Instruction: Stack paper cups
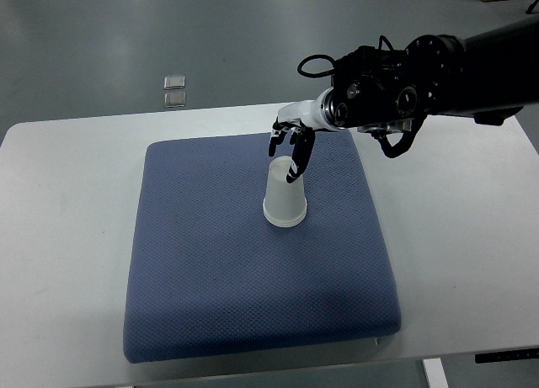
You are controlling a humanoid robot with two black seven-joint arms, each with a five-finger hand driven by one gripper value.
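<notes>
- Cup (284, 199): white paper, upside down, wide rim on the pad; sits near the pad's middle, a little toward its far side. One cup or several nested, I cannot tell.
- Right hand (290, 146): reaches in from the right edge, hanging over the cup's narrow top. Fingers (296, 162) point down, loosely spread; one dark fingertip hangs just above the cup, but nothing is clasped.
- Right arm (421, 81): black, bulky, cables looped at the wrist, above the pad's far right corner.
- Pad (210, 279): blue, textured, squarish, in the middle of the counter.
- Counter (59, 236): white.
- Two small grey squares (174, 91): on the floor beyond the counter.
</notes>
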